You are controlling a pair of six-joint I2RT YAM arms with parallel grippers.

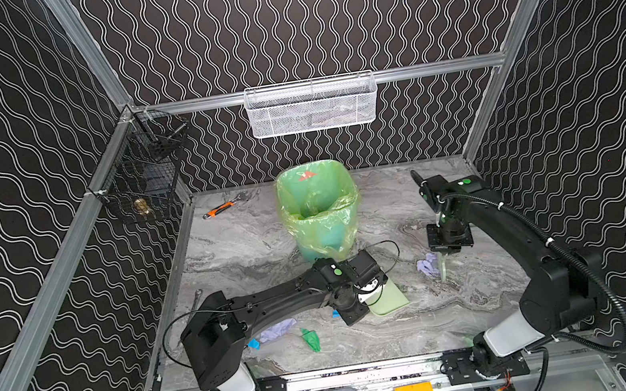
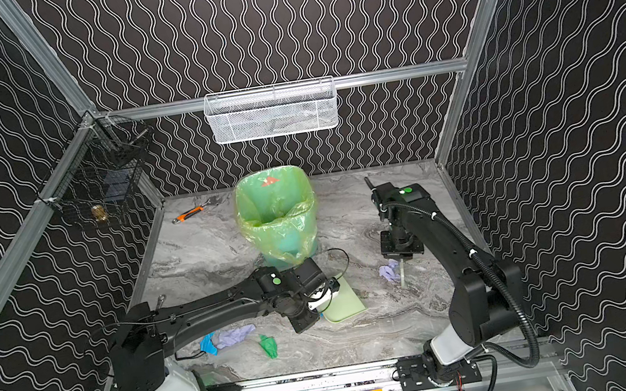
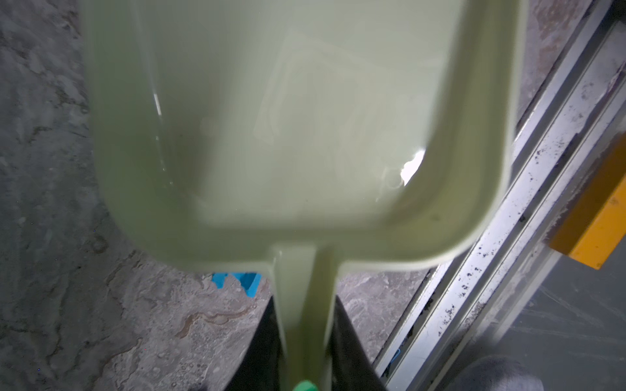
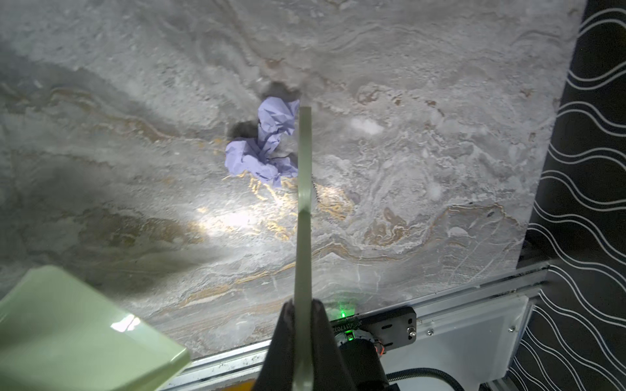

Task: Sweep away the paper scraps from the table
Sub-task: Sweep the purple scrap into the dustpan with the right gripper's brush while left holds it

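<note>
Right wrist view: right jaws pinched shut on a thin green sweeper (image 4: 302, 203), edge just beside a lilac paper scrap (image 4: 267, 149) on the surface (image 4: 423, 152) near the dustpan (image 4: 74, 331), which left jaws grip by its handle (image 3: 305, 321), presumably as catcher.

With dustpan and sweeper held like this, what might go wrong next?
1. The lilac scrap sits beside the far end of the thin sweeper in the right end effector; it may slip round the tip.
2. Bare table separates it from the dustpan, so it could stray on the way.
3. The blue scrap lies behind the dustpan, near the left end effector, and may get missed.
</note>
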